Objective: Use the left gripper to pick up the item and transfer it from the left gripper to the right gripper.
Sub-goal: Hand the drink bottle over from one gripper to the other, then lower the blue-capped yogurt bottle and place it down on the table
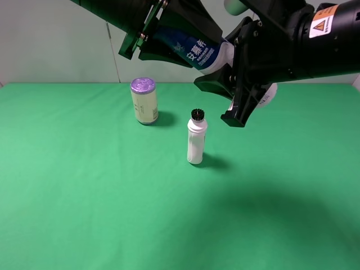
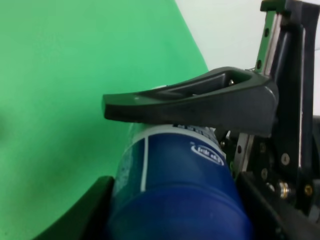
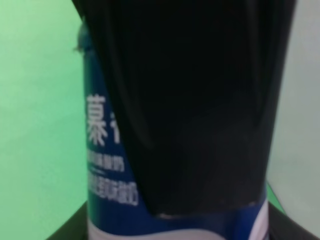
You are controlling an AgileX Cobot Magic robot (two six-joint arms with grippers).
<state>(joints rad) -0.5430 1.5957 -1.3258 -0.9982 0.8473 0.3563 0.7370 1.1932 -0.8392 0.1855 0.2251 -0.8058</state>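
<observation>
While left gripper and right gripper fingers clench the item, it hangs high over the table

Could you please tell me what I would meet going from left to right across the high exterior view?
Cream can with purple lid → slim white bottle with black cap → right gripper → warning sticker on its arm.
</observation>
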